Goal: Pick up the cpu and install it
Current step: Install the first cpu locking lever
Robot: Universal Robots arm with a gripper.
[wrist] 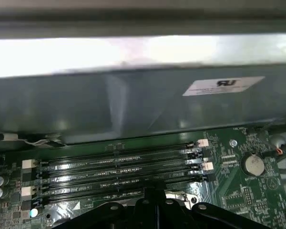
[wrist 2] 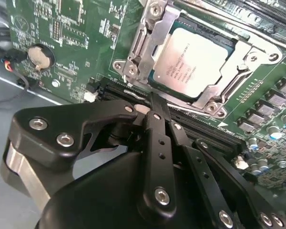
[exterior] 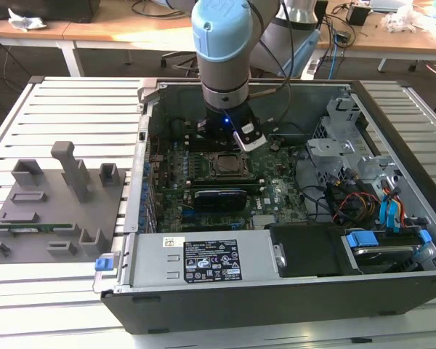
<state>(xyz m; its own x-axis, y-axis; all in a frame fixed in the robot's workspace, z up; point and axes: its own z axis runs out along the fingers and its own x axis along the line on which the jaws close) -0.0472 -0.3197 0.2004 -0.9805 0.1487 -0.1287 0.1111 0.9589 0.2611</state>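
Black gripper (wrist 2: 155,102) linkage is looming right up close, fingers looking pinched together and carrying nothing, while the cpu (wrist 2: 195,59) is already sitting in the motherboard socket (wrist 2: 133,67) just past its tip, so I'd be staying slow and square.

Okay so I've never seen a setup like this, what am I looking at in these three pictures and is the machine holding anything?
It is a robot arm working inside an open computer case. The exterior view looks at the whole scene from off the arm; both wrist views ride on the arm. The black gripper hangs just above the green motherboard, its fingers together with nothing between them. In the second wrist view, the cpu, a silver square chip, already sits in its metal-framed socket. The first wrist view shows black memory slots. A grey parts tray sits beside the case.
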